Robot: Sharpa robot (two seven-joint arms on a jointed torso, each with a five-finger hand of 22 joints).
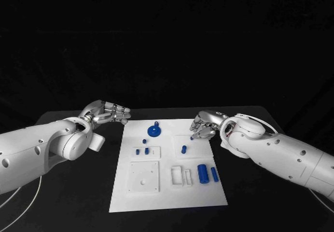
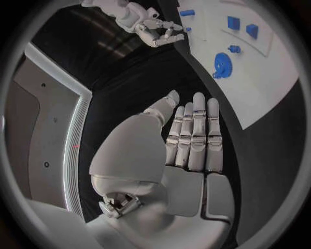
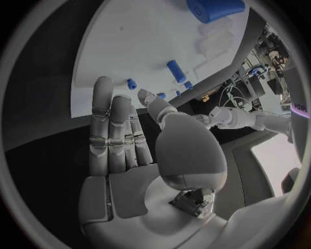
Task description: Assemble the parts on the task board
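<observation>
Head view. Board (image 1: 167, 193), white, lies lengthwise away from the robot on the black table (image 1: 76, 193). On it, far end: a blue gear (image 1: 153, 130), round, with a short stub pointing away. Nearer than the gear, a small peg (image 1: 145, 141). Below that, a thin oblong white plate holds two small blue blocks (image 1: 138, 152), upright. Right of that plate, a short pin (image 1: 184, 149), long axis running along the board. Near end: a white plate (image 1: 144, 176) on the left, white slots (image 1: 181, 175) mid-board, then a thick cylinder (image 1: 202, 174) and a thin rod (image 1: 214, 175) side by side, both lying along the board's length.

Left hand (image 1: 108, 114) hangs off the board's left far corner, over bare table, fingers loosely curled, nothing in them. Right hand (image 1: 205, 126) sits over the board's right far edge, fingers bent down toward the surface; a speck of blue shows at the fingertips, cannot tell whether it is held.

Left wrist view. Left hand (image 2: 188, 140) part open, fingers loosely curled and together, holding nothing, above table beside the board (image 2: 259, 98). Gear (image 2: 222, 65) and blocks (image 2: 233, 23) on the board. Right hand (image 2: 154, 30) is at the board's far side.

Right wrist view. Right hand (image 3: 123, 140) with fingers bent, thumb apart, palm bare. Board (image 3: 129, 52) beyond the fingertips; pin (image 3: 175, 71), peg (image 3: 131, 83) and cylinder (image 3: 214, 9) lie on it.
</observation>
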